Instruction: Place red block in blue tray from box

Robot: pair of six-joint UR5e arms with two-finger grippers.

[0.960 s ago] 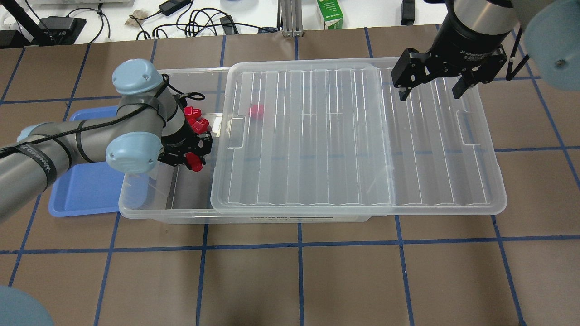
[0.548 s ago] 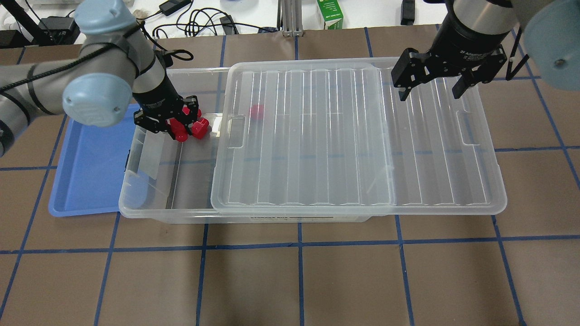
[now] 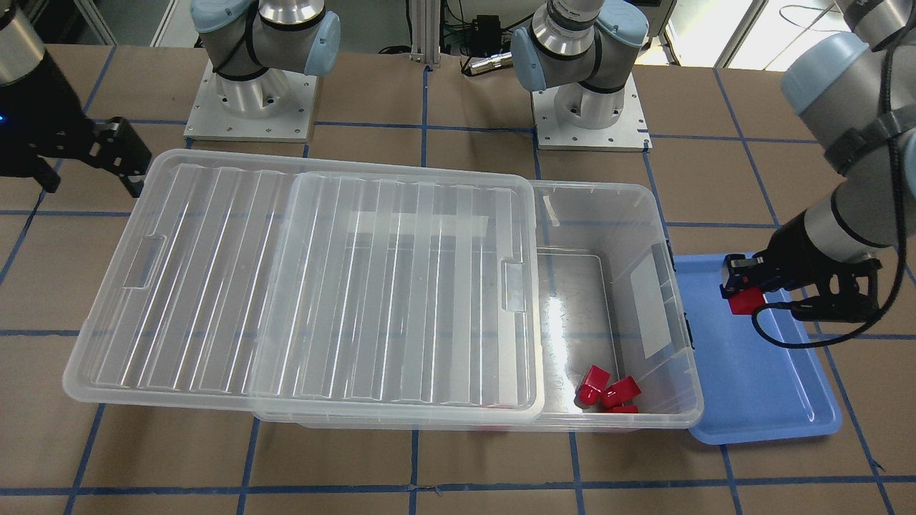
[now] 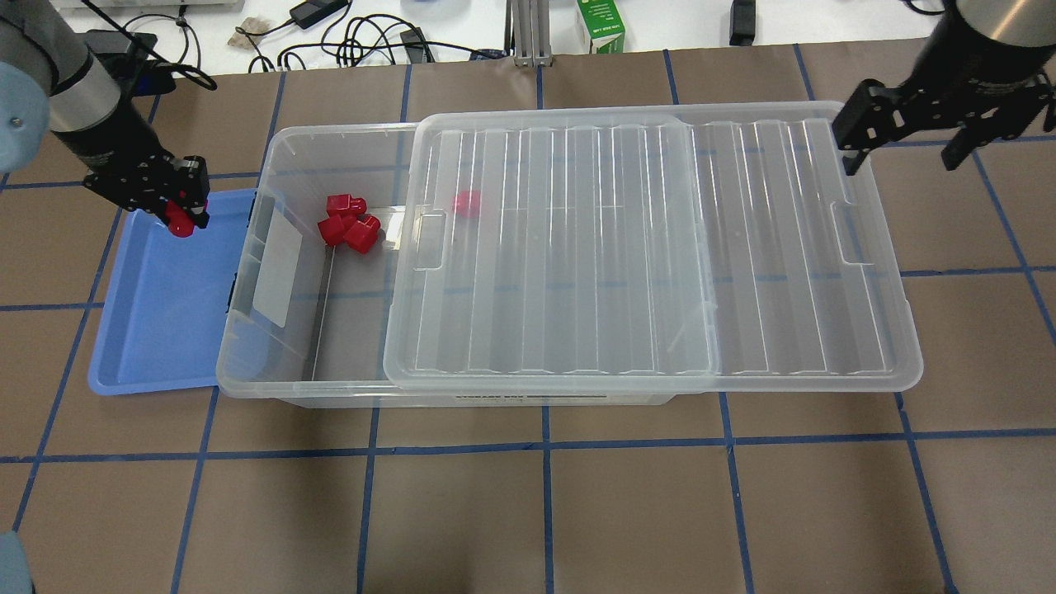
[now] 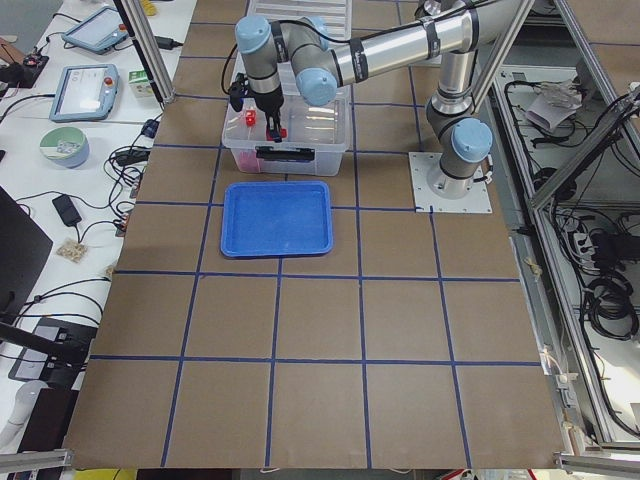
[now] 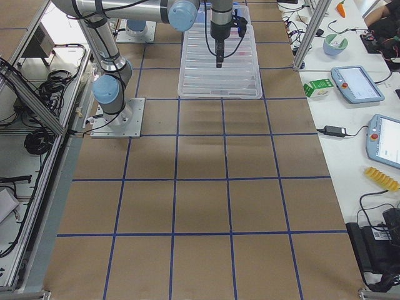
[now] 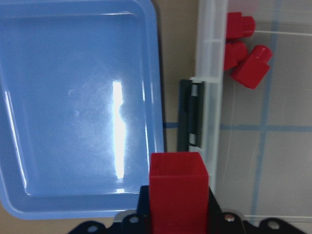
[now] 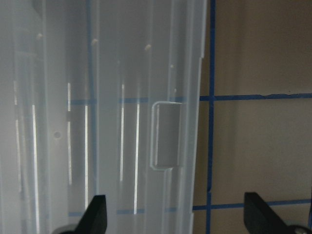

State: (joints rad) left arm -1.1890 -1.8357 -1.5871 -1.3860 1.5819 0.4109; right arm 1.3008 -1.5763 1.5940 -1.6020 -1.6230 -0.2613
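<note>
Overhead exterior shows a brown-papered table (image 4: 544,511) gridded with blue tape. Beyond its far edge is a white bench with cables and a green carton (image 4: 601,25). The box (image 4: 330,388) lies lengthwise, and its ribbed lid (image 4: 577,247) is slid toward the robot's right, overhanging that end and leaving the left end uncovered. The blue tray (image 4: 157,330) sits just off the box's left end, with a narrow gap between them.

The left claw (image 4: 177,210) hangs above the tray, clenched on the red block (image 4: 177,221), clear of the box wall. Three loose blocks (image 4: 346,224) cluster in the uncovered end, and another (image 4: 468,202) shows dimly through the lid. The right claw (image 4: 899,161) is released, fingers wide, at the lid's far right corner.

The left wrist view alone shows the block's square face (image 7: 178,187) over the tray's rim (image 7: 156,73) beside the box latch (image 7: 191,117). The right wrist view shows spread fingers (image 8: 97,214) over the lid's handle recess (image 8: 165,141).
</note>
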